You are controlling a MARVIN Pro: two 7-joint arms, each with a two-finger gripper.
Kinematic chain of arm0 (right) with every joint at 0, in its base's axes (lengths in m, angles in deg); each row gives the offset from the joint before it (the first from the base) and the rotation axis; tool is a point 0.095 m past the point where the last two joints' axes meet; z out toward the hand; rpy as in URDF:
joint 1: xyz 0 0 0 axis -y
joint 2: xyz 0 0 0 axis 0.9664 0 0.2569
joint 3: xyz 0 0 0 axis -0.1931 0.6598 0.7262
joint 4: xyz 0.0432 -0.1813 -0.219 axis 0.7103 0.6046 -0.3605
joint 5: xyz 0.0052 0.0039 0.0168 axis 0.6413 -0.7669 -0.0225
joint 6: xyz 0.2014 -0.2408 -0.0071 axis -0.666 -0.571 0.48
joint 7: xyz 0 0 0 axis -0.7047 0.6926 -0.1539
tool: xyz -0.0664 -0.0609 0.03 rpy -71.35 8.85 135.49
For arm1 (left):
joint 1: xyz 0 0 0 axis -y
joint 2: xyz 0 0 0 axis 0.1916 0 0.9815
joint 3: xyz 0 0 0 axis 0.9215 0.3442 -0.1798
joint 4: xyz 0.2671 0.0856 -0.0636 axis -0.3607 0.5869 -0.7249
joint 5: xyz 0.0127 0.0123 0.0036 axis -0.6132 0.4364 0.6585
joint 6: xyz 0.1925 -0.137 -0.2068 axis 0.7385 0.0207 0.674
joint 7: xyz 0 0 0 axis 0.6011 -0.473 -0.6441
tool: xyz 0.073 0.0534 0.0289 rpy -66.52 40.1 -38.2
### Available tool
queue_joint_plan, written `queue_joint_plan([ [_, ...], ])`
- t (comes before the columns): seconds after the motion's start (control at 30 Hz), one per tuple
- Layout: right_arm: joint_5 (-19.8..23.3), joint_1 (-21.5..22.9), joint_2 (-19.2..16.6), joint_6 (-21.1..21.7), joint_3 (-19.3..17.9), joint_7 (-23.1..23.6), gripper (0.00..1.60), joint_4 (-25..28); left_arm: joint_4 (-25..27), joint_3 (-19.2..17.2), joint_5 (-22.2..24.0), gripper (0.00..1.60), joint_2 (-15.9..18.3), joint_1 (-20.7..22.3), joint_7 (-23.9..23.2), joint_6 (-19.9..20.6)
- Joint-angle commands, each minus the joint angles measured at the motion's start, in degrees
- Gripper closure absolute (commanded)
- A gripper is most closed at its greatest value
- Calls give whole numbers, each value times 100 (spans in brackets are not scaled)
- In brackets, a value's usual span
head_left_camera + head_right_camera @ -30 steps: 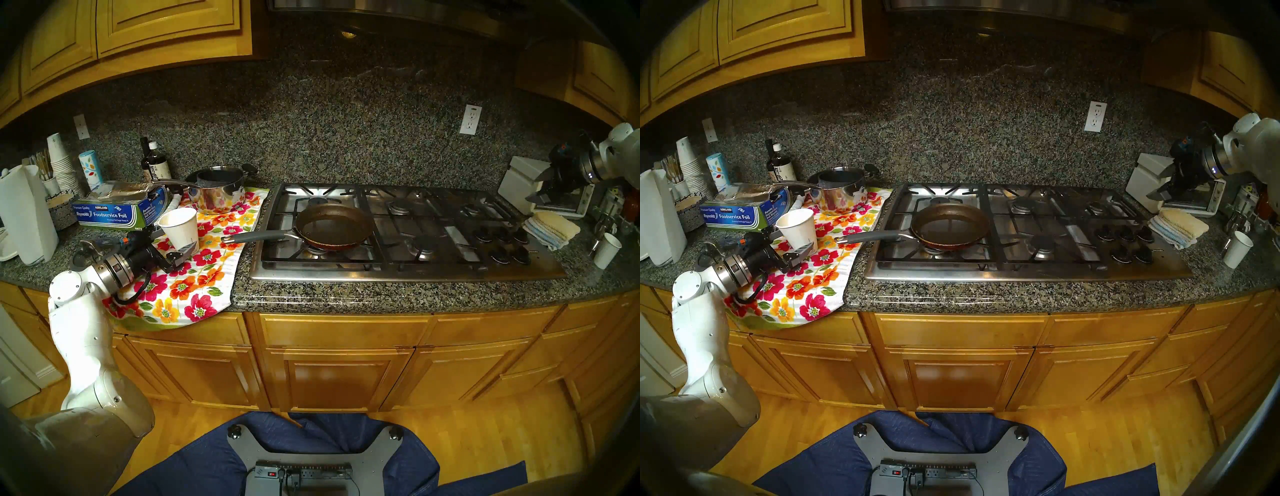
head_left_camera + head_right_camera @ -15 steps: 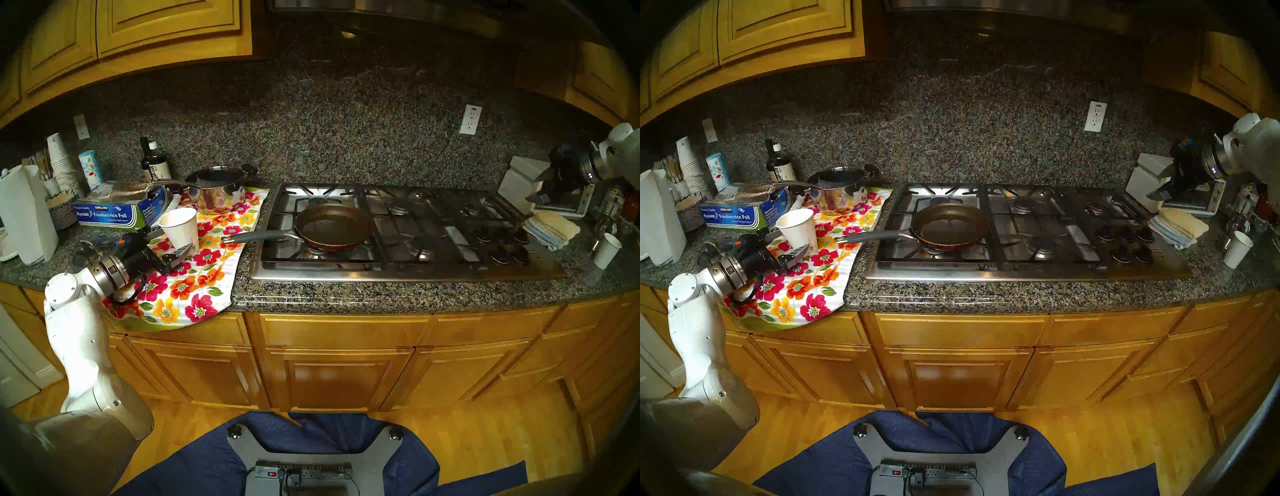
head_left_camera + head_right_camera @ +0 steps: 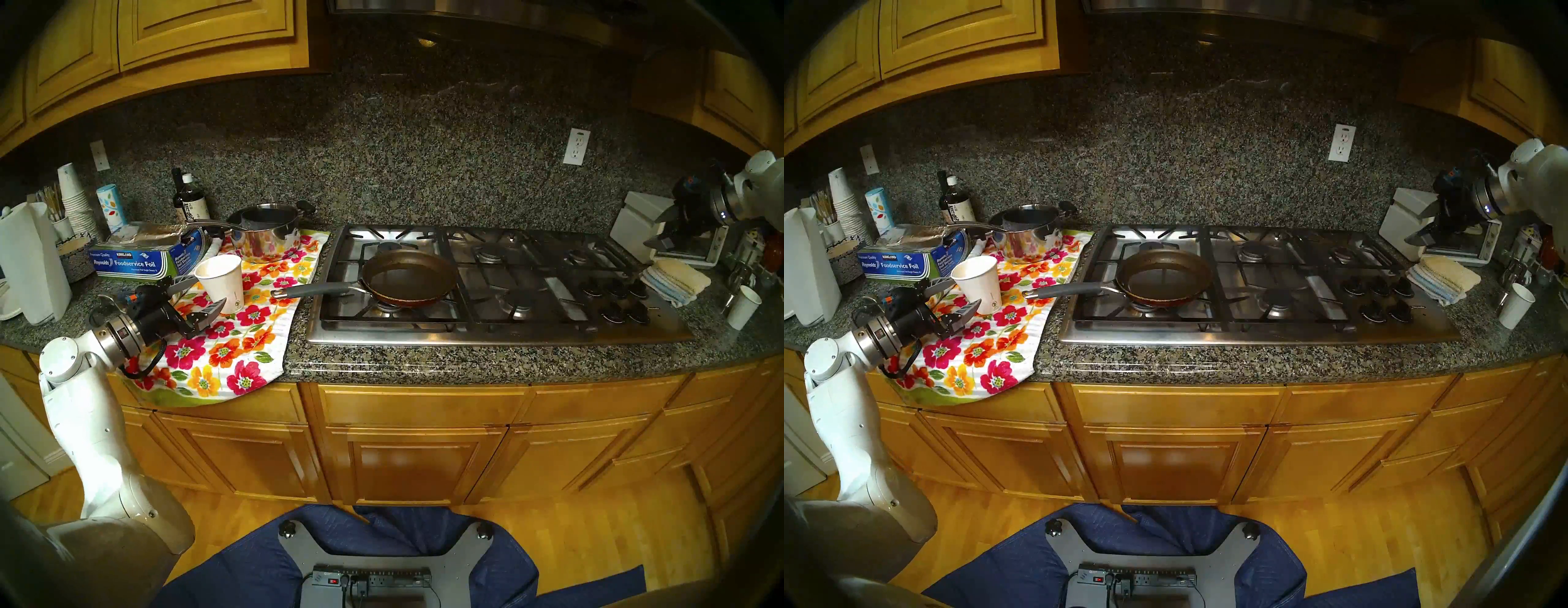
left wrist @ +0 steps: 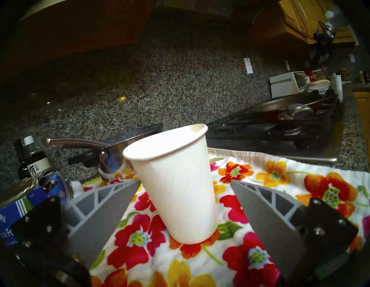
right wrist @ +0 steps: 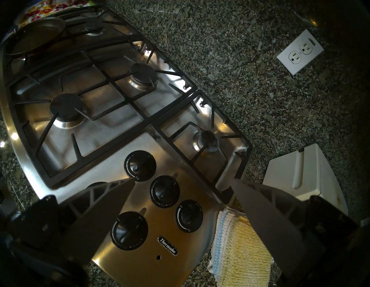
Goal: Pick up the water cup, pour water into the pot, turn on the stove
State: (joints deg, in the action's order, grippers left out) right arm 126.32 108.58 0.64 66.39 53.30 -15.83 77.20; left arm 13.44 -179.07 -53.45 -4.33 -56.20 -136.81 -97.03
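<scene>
1. Plain white tapered paper cup (image 3: 221, 280) upright on flowered towel (image 3: 237, 348), left end of granite counter (image 3: 466, 361).
2. Left gripper (image 4: 184, 192) spread wide, flanking cup, not touching.
3. Right gripper (image 5: 182, 188) spread, empty, above steel cooktop (image 5: 124, 144) knobs.

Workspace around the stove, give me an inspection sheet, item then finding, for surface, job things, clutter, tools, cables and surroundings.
Surface: speckled granite counter; floral towel draped over its front edge.
Job's things: water cup upright on the towel; frying pan on the stove, dark inside; knobs at the stove's right front.
Clutter: steel saucepan, foil box, stacked cups, folded cloths.
Tools: left tool open, fingers either side of the cup, not touching; right tool open, above the knobs.
Cables: black cable at left wrist.
Surroundings: wooden cabinets, wall outlet.
</scene>
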Motion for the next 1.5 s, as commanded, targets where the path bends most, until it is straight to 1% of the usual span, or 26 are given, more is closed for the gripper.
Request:
queue_joint_plan([
  [0.0, 9, 186, 15, -6, 6, -13, 0, -142, 421, -90, 141, 0, 5, -90, 11, 149],
  [0.33, 9, 186, 15, -6, 6, -14, 0, -142, 499, -190, 136, 0, 119, -200, 11, 250],
  [0.63, 9, 185, 15, -6, 6, -14, 0, -141, 919, -225, 148, 0, 176, -367, 11, 421],
  [0.7, 9, 186, 15, -6, 6, -14, 0, -141, 941, -224, 151, 0, 180, -382, 11, 438],
  [0.9, 9, 186, 15, -6, 6, -14, 0, -142, 1089, -245, 233, 0, 204, -478, 11, 586],
  [1.0, 9, 186, 15, -6, 6, -14, 0, -142, 1140, -200, 359, 0, 238, -534, 11, 798],
  [1.03, 9, 186, 15, -6, 6, -14, 0, -141, 1162, -195, 435, 0, 231, -545, 11, 937],
  [1.47, 9, 186, 15, -6, 6, -13, 0, -142, 1186, -121, 583, 0, 323, -643, 11, 1111],
])
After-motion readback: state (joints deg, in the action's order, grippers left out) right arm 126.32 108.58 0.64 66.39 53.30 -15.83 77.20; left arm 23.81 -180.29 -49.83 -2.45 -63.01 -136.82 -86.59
